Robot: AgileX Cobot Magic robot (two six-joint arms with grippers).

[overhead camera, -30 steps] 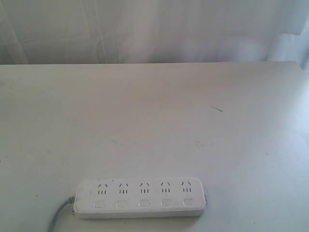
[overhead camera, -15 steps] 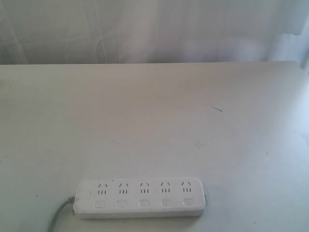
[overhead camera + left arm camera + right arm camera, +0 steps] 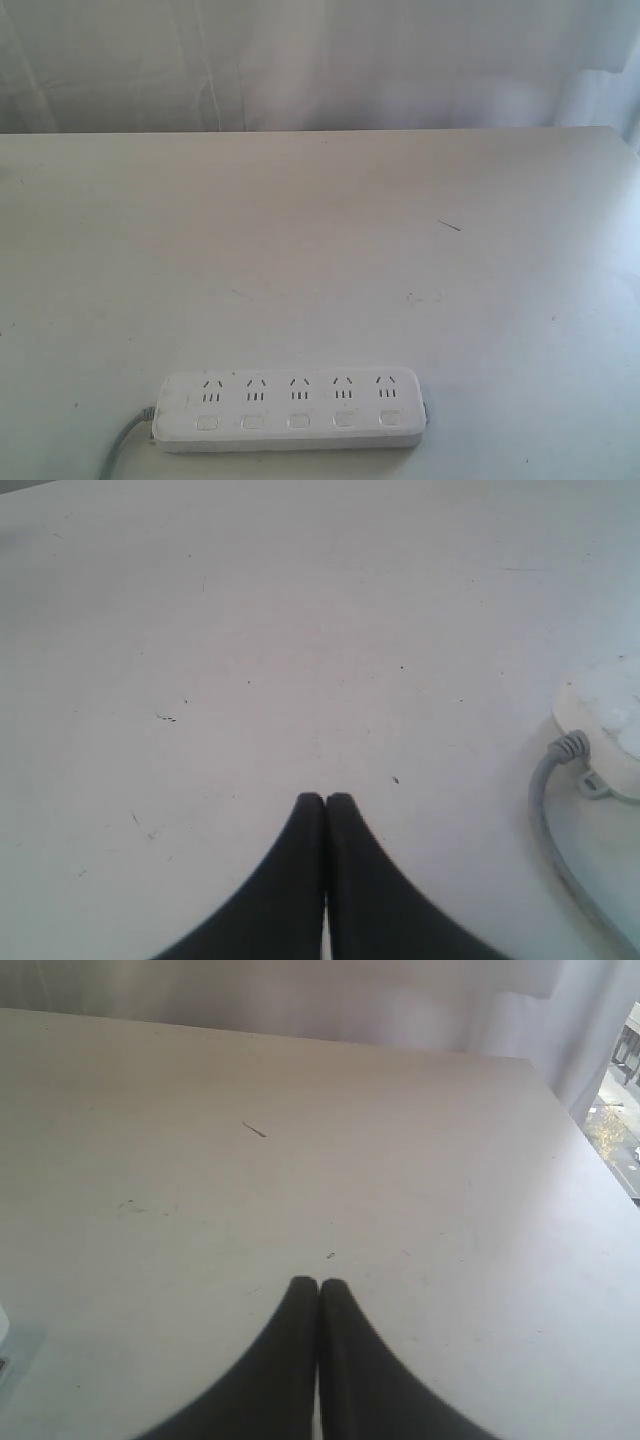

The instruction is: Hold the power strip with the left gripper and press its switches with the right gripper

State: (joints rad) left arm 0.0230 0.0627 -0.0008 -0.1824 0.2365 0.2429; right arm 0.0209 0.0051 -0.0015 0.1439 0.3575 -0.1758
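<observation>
Power strip (image 3: 292, 410) lies flat on desk (image 3: 320, 250), low in exterior view; left claw (image 3: 326, 800) and right claw (image 3: 318, 1284) both pressed together, empty. Likely light, rigid, slippery plastic: clamp across the end by the cord (image 3: 125, 440)

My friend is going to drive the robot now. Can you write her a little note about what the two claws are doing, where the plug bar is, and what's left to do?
Left gripper: shut, holding nothing, above the white table.
Right gripper: shut, holding nothing, above the table.
The long flat white plastic power strip lies flat, low in the exterior view. Its grey cord leaves the left end. Its five small white push-button switches face up in a row.
Done: nothing; neither gripper touches the strip.
Left: hold the strip with the left gripper, then press the switches with the right.
</observation>
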